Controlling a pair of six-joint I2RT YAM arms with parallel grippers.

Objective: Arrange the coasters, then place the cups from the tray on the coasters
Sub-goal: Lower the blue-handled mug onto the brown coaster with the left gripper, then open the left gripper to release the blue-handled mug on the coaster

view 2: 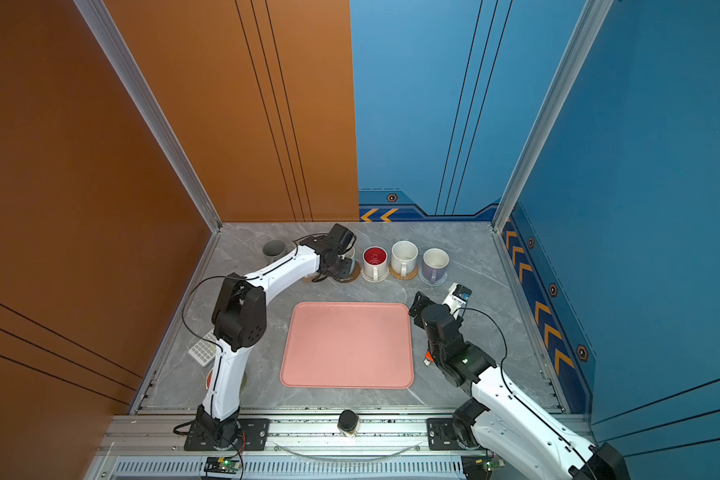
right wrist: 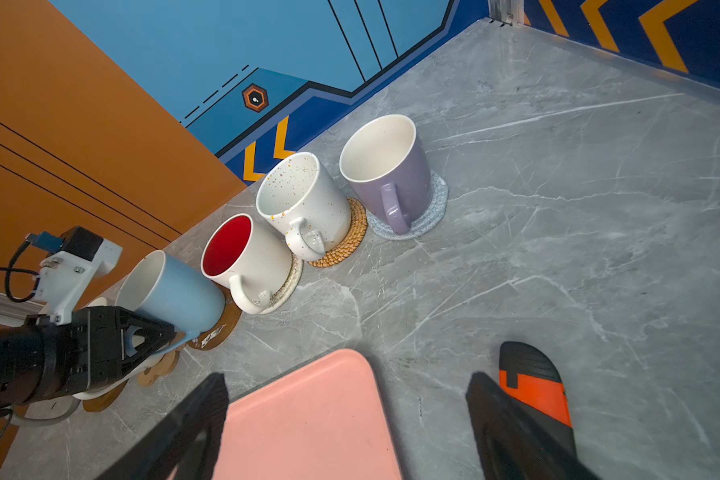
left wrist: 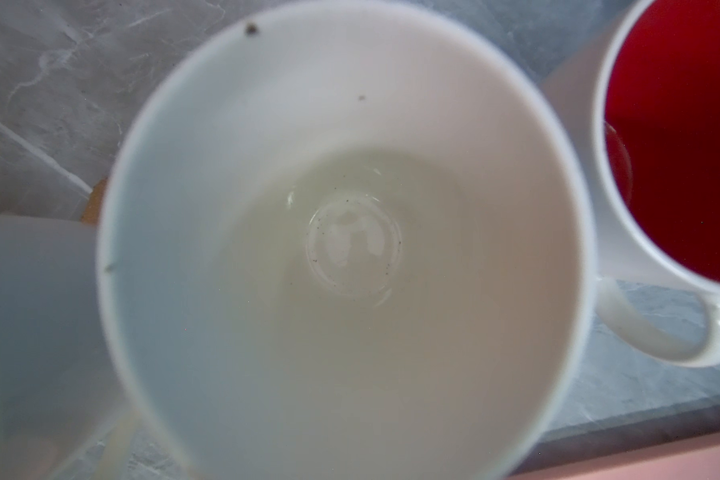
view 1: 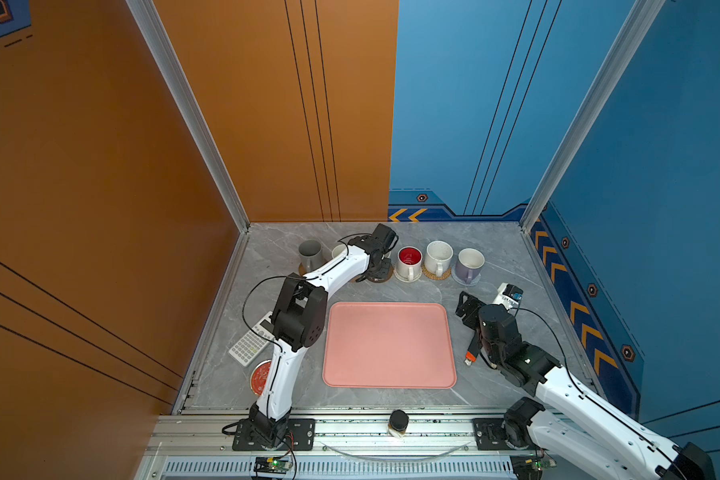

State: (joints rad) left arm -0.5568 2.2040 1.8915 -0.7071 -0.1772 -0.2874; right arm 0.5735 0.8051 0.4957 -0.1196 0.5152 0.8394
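Note:
Six cups stand in a row at the back, off the bare pink tray [view 1: 387, 345]: tall grey [view 1: 309, 253], white [view 1: 339, 250], light blue [right wrist: 175, 295], red-inside [view 1: 409, 259], speckled [view 1: 438, 257] and lavender [view 1: 469, 264]. The light blue cup stands upright on a brown disc coaster [right wrist: 221, 328]. My left gripper [right wrist: 142, 336] has its jaws around that cup's handle, and how tightly is unclear. Its wrist view looks down into the cup [left wrist: 350, 232]. Rattan [right wrist: 354, 237], white woven [right wrist: 287, 286] and grey-blue [right wrist: 433, 208] coasters lie under their cups. My right gripper [right wrist: 346, 386] hangs open over the tray's corner.
A calculator [view 1: 250, 343] and a red-topped tin [view 1: 260, 376] lie left of the tray, under the left arm. An orange-black knife [right wrist: 533, 386] lies right of the tray. A dark jar [view 1: 398, 422] stands on the front rail.

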